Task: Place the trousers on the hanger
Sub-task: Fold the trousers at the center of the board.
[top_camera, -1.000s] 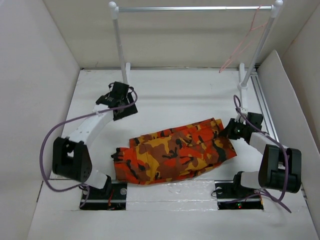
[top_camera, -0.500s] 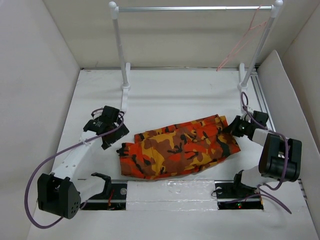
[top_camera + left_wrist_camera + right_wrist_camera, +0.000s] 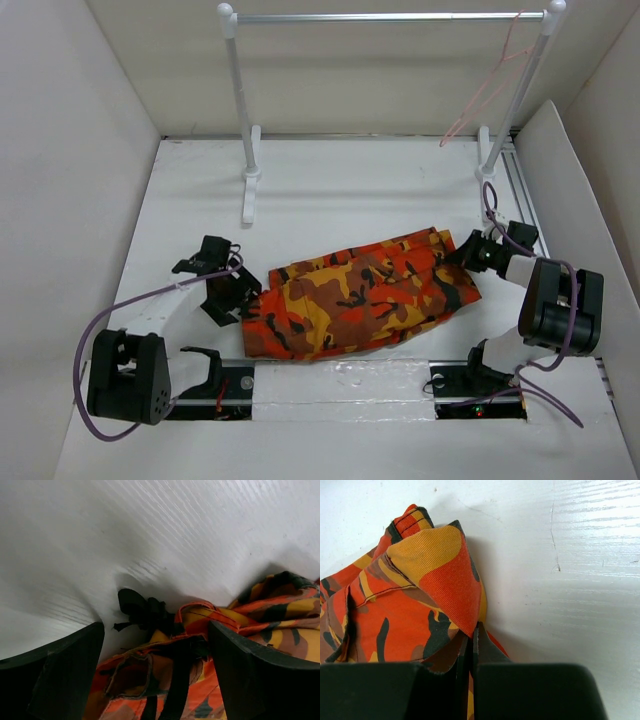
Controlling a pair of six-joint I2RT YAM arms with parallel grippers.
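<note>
Left pincer (image 3: 236,297) spread at the left end of the trousers (image 3: 360,295); right pincer (image 3: 463,254) pinching a fold at their right end.

The left arm (image 3: 165,303) and right arm (image 3: 520,268) are white with black joints and purple cables (image 3: 80,355).

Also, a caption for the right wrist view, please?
Right jaws pinch a folded corner of the trousers on the white table.

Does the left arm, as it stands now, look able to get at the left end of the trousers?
Probably yes. The left claw is open and poised at that end of the trousers, with cloth and the black drawstring between its fingers. Nothing lies in the way.
</note>
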